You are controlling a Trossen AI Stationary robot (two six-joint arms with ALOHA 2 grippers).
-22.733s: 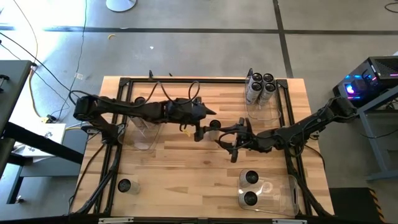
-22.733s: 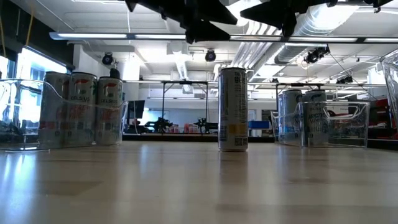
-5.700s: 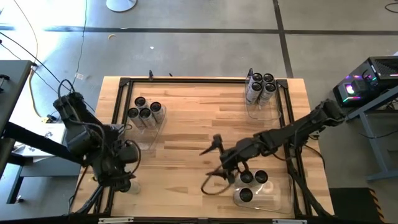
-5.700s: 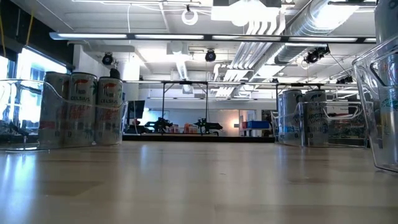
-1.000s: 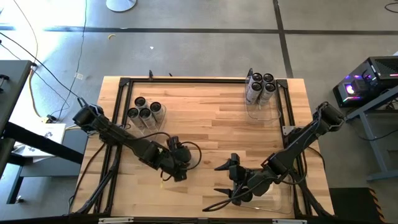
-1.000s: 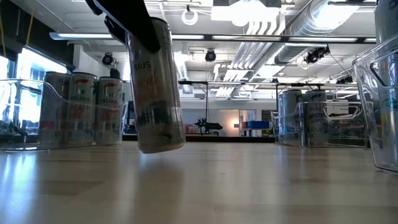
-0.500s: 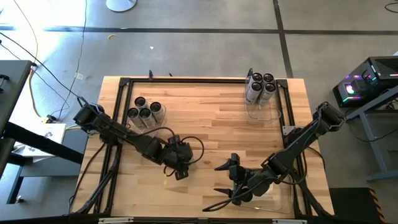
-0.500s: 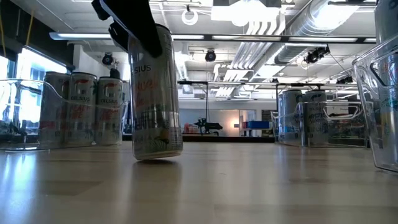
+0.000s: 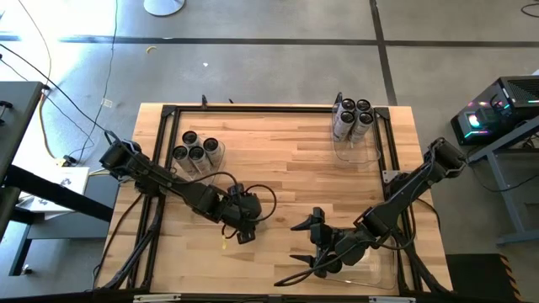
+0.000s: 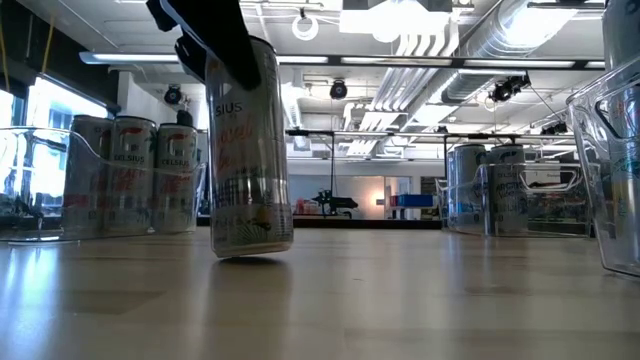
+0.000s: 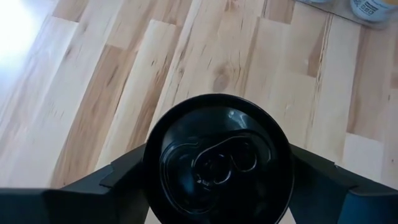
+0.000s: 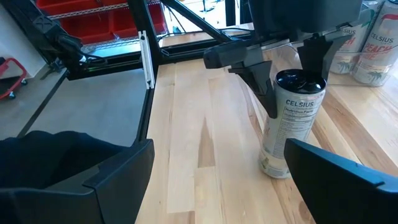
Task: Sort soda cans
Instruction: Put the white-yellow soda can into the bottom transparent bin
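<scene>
My left gripper [image 12: 297, 46] has its jaws clamped on the top of a Celsius can [image 10: 249, 150], which leans with only one base edge on the worktop [image 9: 286, 168], mid-table toward the near side. My right gripper [image 9: 307, 241] waits nearby, jaws apart. If I let go while it leans, the can may topple and roll. Dragging it sideways could twist it out of my grip.

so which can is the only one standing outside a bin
The can between the left gripper's fingers, alone on the bare wood near the table's middle. The other cans visible sit grouped inside the clear bins at the far corners and the near right.
</scene>
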